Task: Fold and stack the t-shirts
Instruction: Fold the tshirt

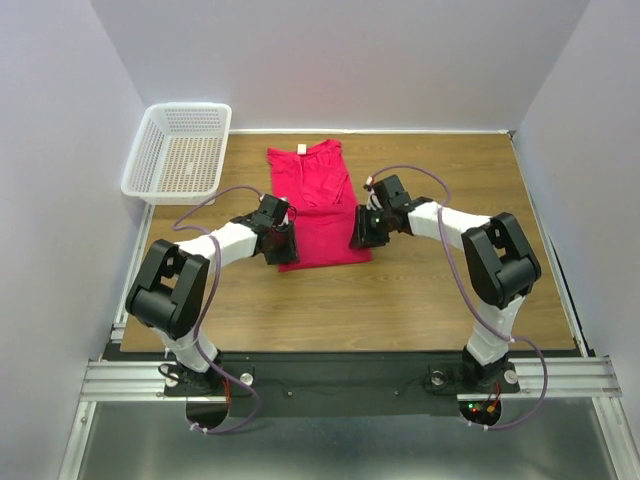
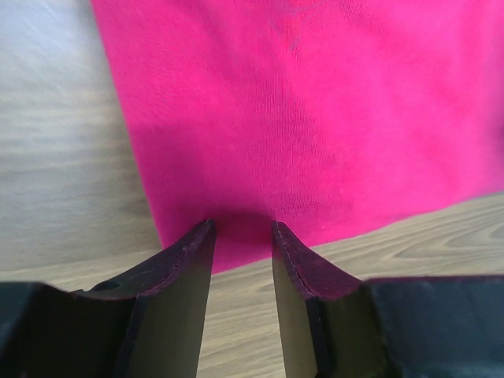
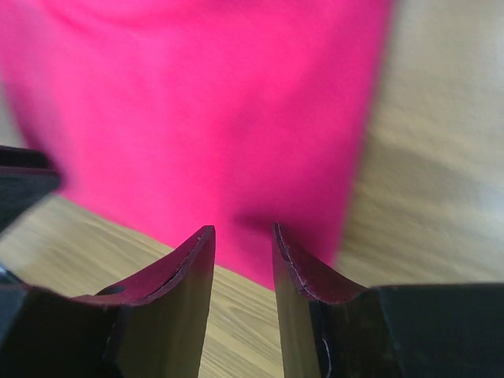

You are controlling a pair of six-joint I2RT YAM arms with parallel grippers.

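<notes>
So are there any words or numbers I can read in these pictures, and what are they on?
None can be read in any view.
The white neck label on the t-shirt: too small to read; it shows only as a white patch.
The basket: no writing shows on it.
</notes>
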